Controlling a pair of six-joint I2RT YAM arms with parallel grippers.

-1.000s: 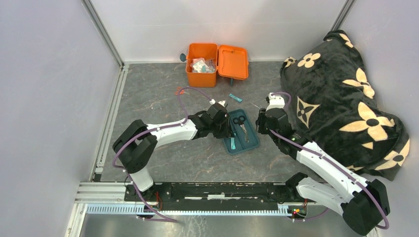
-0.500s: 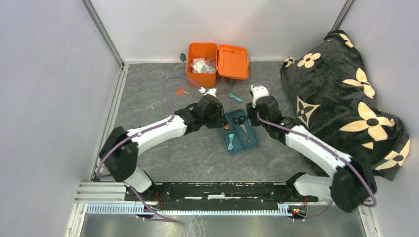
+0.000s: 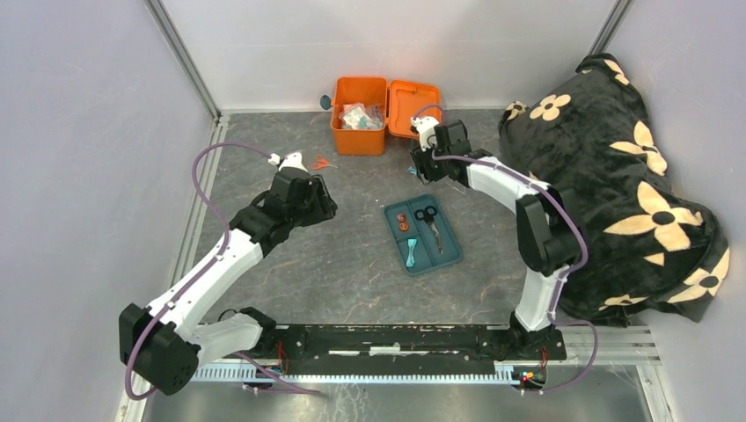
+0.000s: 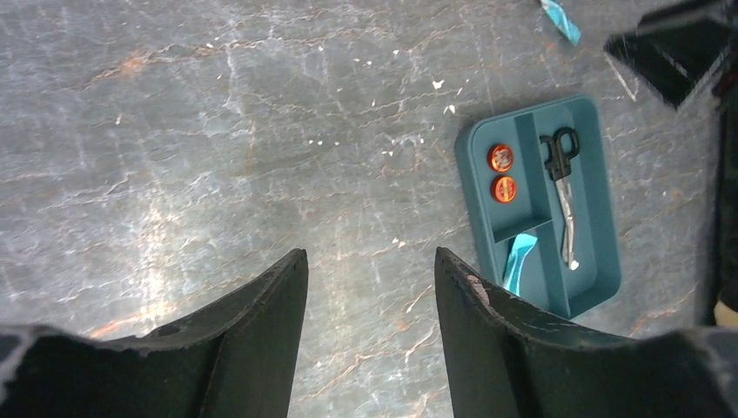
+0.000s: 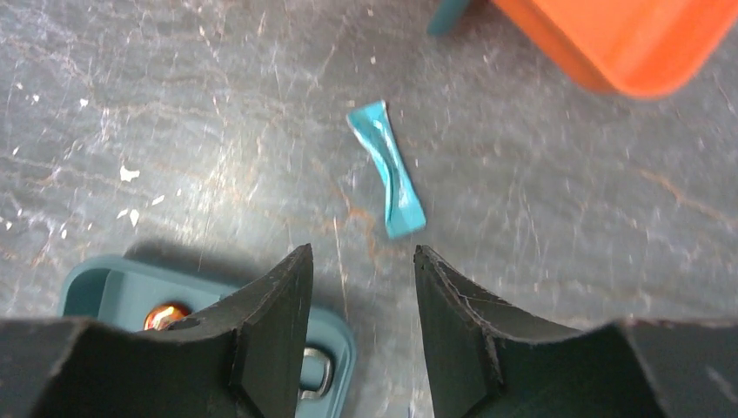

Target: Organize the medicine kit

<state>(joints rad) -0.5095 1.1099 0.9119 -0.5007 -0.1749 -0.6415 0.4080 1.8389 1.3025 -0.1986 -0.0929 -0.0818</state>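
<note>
The orange medicine kit point(image 3: 359, 123) stands open at the back, its lid point(image 3: 415, 110) laid flat to the right and white packets inside. The lid's corner shows in the right wrist view point(image 5: 627, 35). My right gripper point(image 3: 422, 163) is open and empty, just in front of the lid. A teal sachet point(image 5: 387, 170) lies on the floor just beyond its fingertips point(image 5: 296, 261). My left gripper point(image 3: 324, 204) is open and empty, over bare floor left of the teal tray point(image 3: 453, 255).
The tray point(image 4: 470, 174) holds black-handled scissors point(image 4: 561, 192), two orange round pieces point(image 4: 499, 158) and a teal packet point(image 4: 519, 261). A small red item point(image 3: 320, 162) lies left of the kit. A black flowered blanket point(image 3: 616, 176) fills the right side.
Both grippers have left the tray. The left arm swung back and to the left. The right arm reached forward toward the kit, over the teal sachet.
</note>
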